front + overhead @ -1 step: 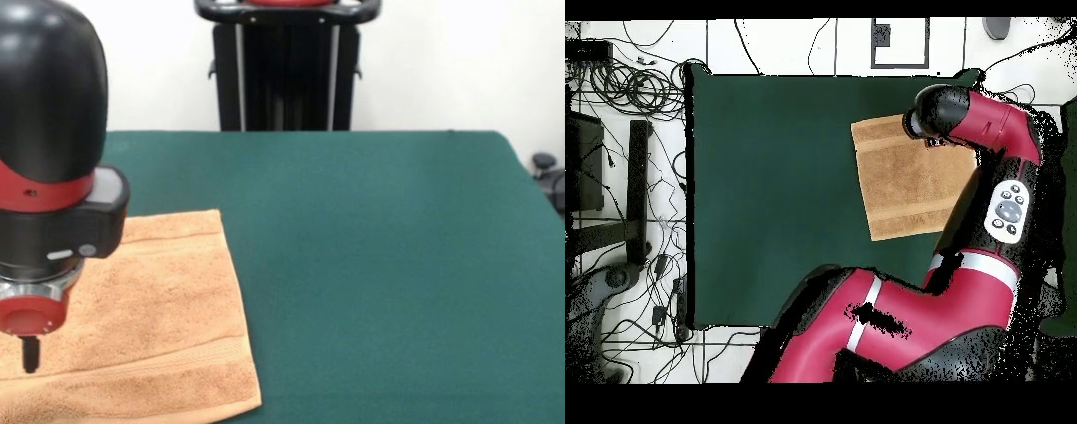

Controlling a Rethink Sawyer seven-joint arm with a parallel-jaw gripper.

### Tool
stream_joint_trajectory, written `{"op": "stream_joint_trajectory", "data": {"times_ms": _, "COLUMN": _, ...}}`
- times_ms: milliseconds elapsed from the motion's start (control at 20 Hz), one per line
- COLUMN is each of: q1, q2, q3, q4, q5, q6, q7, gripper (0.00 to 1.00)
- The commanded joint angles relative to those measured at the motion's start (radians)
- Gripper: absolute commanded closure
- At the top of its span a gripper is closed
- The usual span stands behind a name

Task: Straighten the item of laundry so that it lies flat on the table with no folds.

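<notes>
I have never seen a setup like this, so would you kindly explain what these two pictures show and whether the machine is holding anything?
Both pictures show one red and black robot arm working at a green table. One picture looks across the table; the other looks straight down from above. An orange terry towel lies spread out near one table edge, looking mostly flat. The arm's tool hangs over the towel near one of its ends. I cannot tell whether the tool is open or shut, or whether it touches the cloth.
</notes>
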Motion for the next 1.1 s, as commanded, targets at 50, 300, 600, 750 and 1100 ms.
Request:
{"op": "stream_joint_trajectory", "data": {"times_ms": 50, "q1": 0.002, "q2": 0.036, "q3": 0.029, "q4": 0.027, "q5": 0.015, "q6": 0.041, "q7": 0.127, "gripper": 0.0}}
{"op": "stream_joint_trajectory", "data": {"times_ms": 300, "q1": 0.005, "q2": 0.043, "q3": 0.018, "q4": 0.039, "q5": 0.0, "q6": -0.01, "q7": 0.151, "gripper": 0.0}}
{"op": "stream_joint_trajectory", "data": {"times_ms": 600, "q1": -0.007, "q2": 0.028, "q3": 0.032, "q4": 0.038, "q5": 0.01, "q6": 0.015, "q7": 0.123, "gripper": 0.0}}
{"op": "stream_joint_trajectory", "data": {"times_ms": 750, "q1": -0.01, "q2": 0.021, "q3": 0.038, "q4": 0.046, "q5": 0.013, "q6": 0.017, "q7": 0.117, "gripper": 0.0}}
{"op": "stream_joint_trajectory", "data": {"times_ms": 1100, "q1": -0.035, "q2": -0.002, "q3": 0.01, "q4": 0.018, "q5": -0.057, "q6": 0.041, "q7": -0.04, "gripper": 0.0}}
